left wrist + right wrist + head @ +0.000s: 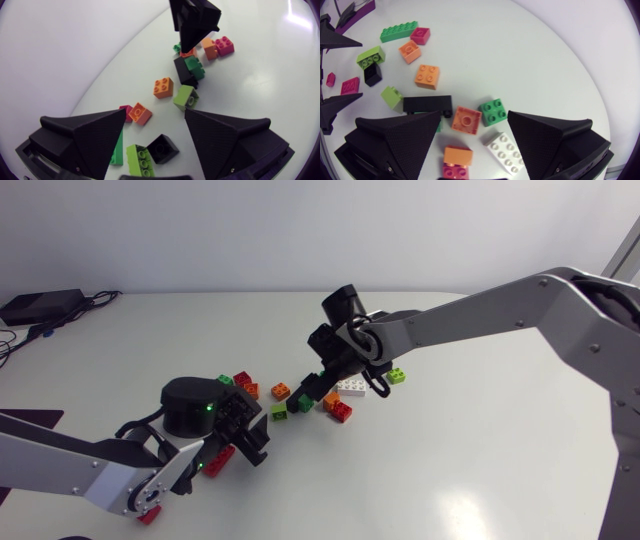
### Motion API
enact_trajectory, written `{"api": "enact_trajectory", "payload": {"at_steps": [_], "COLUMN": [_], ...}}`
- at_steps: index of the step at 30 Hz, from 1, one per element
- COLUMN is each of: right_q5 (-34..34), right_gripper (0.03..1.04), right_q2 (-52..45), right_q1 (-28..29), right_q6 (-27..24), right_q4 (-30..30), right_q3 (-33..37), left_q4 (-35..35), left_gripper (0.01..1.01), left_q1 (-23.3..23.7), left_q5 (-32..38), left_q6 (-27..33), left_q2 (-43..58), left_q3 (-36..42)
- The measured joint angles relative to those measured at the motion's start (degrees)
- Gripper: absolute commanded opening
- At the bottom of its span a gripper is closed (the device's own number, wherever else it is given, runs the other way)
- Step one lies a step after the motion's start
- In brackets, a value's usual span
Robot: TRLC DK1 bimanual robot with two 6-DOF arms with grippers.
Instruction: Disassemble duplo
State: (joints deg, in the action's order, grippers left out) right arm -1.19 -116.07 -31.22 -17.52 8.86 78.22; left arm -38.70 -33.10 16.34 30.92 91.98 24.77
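Right gripper (474,113) hangs wide and empty over the loose bricks (427,76), likely lining up the joined-looking orange-pink pair (456,162); left gripper (155,111) gapes empty nearby.

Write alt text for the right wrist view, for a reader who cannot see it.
The right gripper hangs open over a white table scattered with loose Duplo bricks. Between its fingers lie an orange brick, a green brick and a white brick; a black brick lies by one fingertip.
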Motion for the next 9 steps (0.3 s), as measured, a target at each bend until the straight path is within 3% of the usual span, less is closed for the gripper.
{"api": "enact_trajectory", "payload": {"at_steps": [5, 9], "right_q5": [8.41, 11.37], "right_gripper": [0.99, 0.98], "right_q2": [4.63, 8.66], "right_q1": [2.8, 3.3], "right_q6": [0.04, -0.09], "right_q4": [-6.34, -11.37], "right_q3": [-2.97, -5.88], "left_q4": [-1.62, -2.99], "left_gripper": [0.921, 0.92], "left_q1": [3.58, 7.32], "left_q5": [0.96, 1.14], "left_q6": [-2.51, -5.46], "left_q2": [-7.96, -14.95], "left_q3": [-0.09, -0.2]}}
